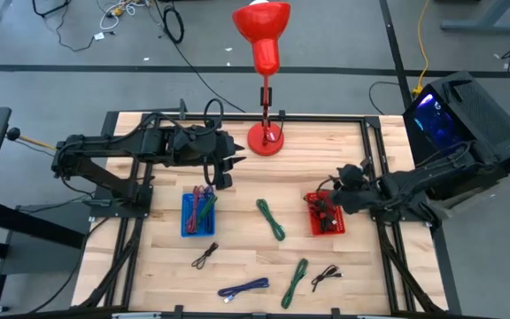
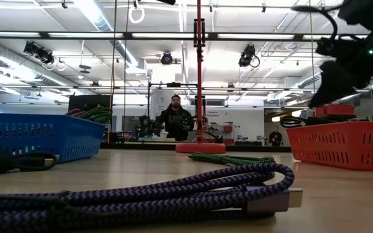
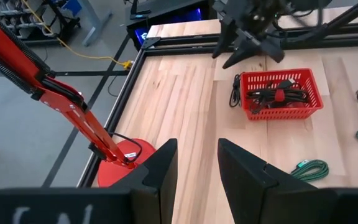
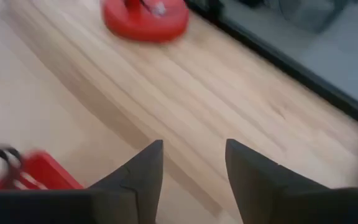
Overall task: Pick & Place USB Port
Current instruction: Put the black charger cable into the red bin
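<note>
Several USB cables lie loose on the wooden table: a purple braided one with a metal plug [image 2: 271,200] [image 1: 243,288], green ones [image 1: 271,219] [image 1: 295,282] and black ones [image 1: 204,256] [image 1: 326,276]. A red basket [image 1: 324,214] [image 3: 281,93] holds black cables. A blue basket [image 1: 199,214] holds red and green ones. My right gripper [image 1: 339,180] [image 4: 193,165] hovers open just above the red basket's far right corner, with nothing between its fingers. My left gripper [image 1: 235,164] [image 3: 197,165] hangs open and empty, high over the table beyond the blue basket.
A red lamp stands on its round base [image 1: 266,139] at the table's far edge, between the two arms. A black metal frame [image 1: 370,151] borders the table. A person stands in the room beyond the table [image 2: 175,116]. A green cable lies between the baskets.
</note>
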